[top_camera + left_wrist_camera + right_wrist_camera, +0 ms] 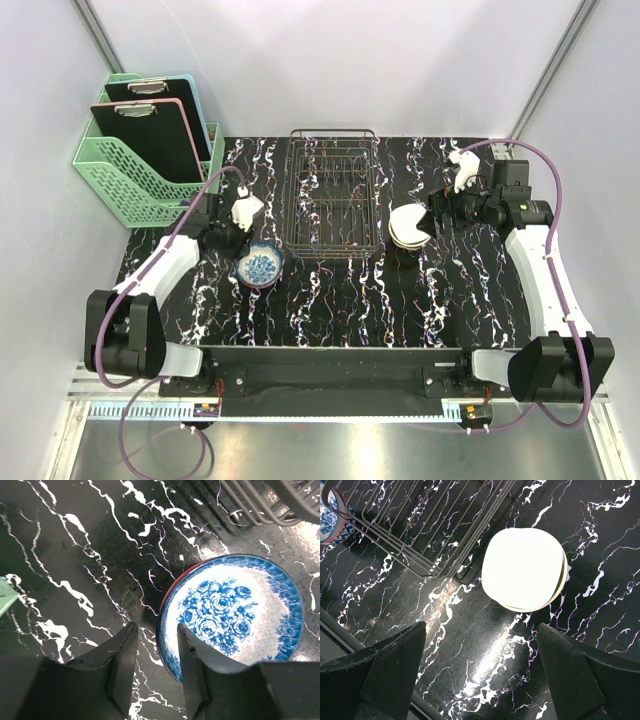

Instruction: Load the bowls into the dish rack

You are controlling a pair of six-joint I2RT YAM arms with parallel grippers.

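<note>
No bowl is seen in the dish rack [333,200]. The blue-patterned bowl [235,615] is set upright on the table [330,300], just off the rack's front left corner. A red-orange edge [170,586] is seen under its rim, so another bowl is judged to be nested beneath it. A pale stack [524,569] of bowls, cream-white on top with a lime-green rim showing below, is placed close beside the rack's right side, near its front corner.

The left gripper [156,630] is held at the patterned bowl, on the side away from the rack. Its jaws are partly apart with the rim in the gap, and no pinch on the rim is seen. The right gripper [481,627] is spread wide with nothing between its fingers, and is poised on the side of the pale stack away from the rack.

The bowls are judged to be glazed, rigid, fairly light, slick and breakable. A hold is best taken on the rim of the top bowl only, with one finger inside and one outside. A nested bowl may be dragged up with it and dropped. Firm but gentle pressure is called for, since a glazed wall can slide out of a loose pinch.
</note>
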